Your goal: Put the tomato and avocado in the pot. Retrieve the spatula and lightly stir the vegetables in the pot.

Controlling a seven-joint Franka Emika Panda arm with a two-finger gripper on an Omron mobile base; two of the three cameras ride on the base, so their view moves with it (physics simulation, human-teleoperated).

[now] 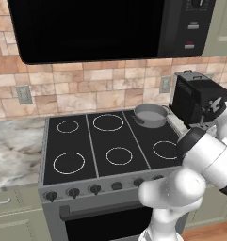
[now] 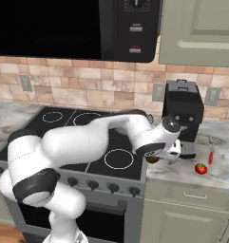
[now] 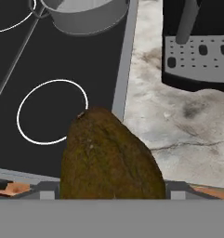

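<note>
The avocado (image 3: 111, 155), a dark olive-brown lump, sits between my gripper's (image 3: 112, 190) two fingertips and is held above the stove's right front corner. In the right base view the avocado (image 2: 153, 159) peeks out under the gripper (image 2: 155, 157), just over the stove's right edge. The grey pot (image 1: 150, 115) stands on the back right burner, ahead of the hand, and its wall (image 3: 85, 18) shows at the top of the hand view. On the marble counter to the right lie the red tomato (image 2: 200, 168) and the spatula (image 2: 211, 154) with its red part.
A black coffee machine (image 2: 182, 114) stands on the counter right of the stove, close behind the hand. The black cooktop (image 1: 105, 141) has several white burner rings. A microwave (image 1: 101, 28) hangs above the stove. My arm's elbow (image 1: 204, 150) crosses the stove's right side.
</note>
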